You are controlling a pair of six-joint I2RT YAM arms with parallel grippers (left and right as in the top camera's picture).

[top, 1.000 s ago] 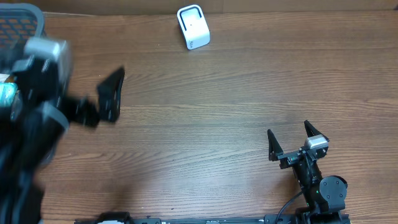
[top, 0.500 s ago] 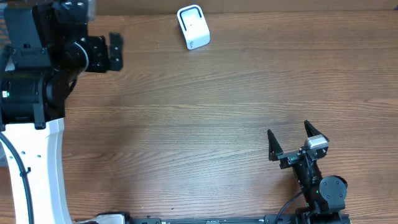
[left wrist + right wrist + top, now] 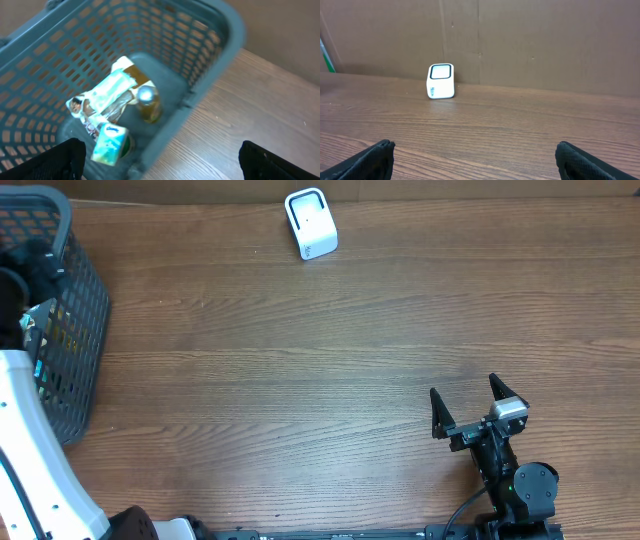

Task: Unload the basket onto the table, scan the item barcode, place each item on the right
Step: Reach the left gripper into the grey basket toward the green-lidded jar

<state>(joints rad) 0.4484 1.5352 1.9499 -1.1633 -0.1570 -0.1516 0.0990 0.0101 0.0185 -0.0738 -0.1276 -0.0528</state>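
Left wrist | basket | carton print illegible (blurred), possibly tissues

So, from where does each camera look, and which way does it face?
Overhead: above the table, facing straight down; basket at left, scanner at the far edge; right gripper and white left arm show.
Left wrist: over the basket, looking down at packaged items; left gripper open, fingers at the lower corners.
Right wrist: low over the table, facing the scanner and cardboard wall; open fingers at the lower corners.
Shared: overhead and right wrist both show the scanner.
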